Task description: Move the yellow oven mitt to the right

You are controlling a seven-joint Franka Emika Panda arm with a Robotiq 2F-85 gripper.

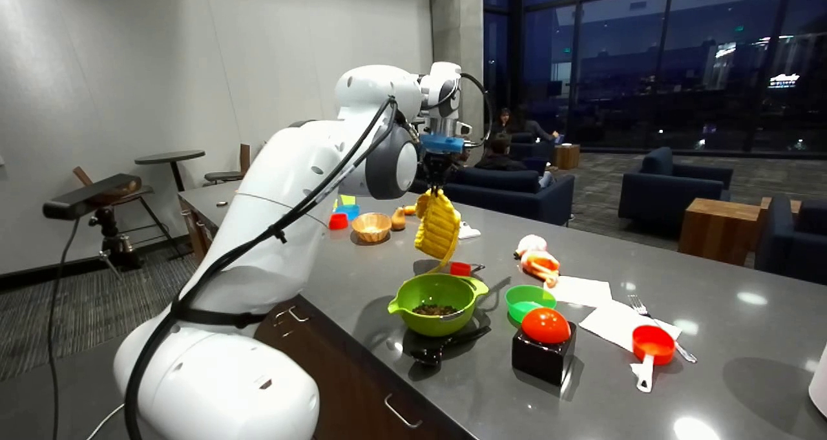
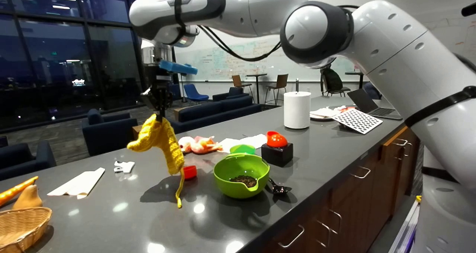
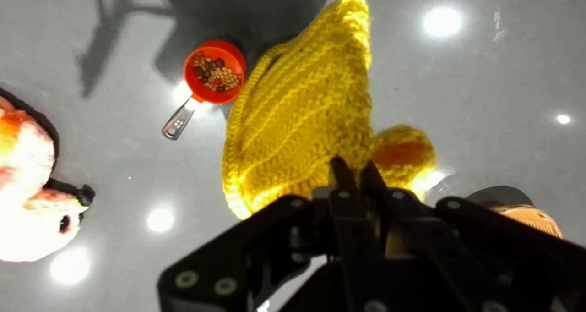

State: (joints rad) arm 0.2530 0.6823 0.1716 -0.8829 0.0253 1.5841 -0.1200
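Mustard-yellow knitted oven mitt (image 2: 171,148), suspended above the desk (image 2: 122,230), pinched in the pincer (image 3: 354,165), near the lime-green spouted bowl (image 2: 227,187). Grasp and lift appear complete; rightward progress cannot be judged; lowering and release remain.

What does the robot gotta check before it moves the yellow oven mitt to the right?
1. Gripper shut on the yellow oven mitt: ok.
2. Mitt's body up above the counter: ok.
3. Strap clear of the green bowl: ok, a gap shows in an exterior view.
4. Strap's end off the counter: cannot tell.
5. Mitt well away from the red measuring cup: not ok, they look close, and the bits inside might spill if bumped.
6. Whose right is meant: cannot tell.
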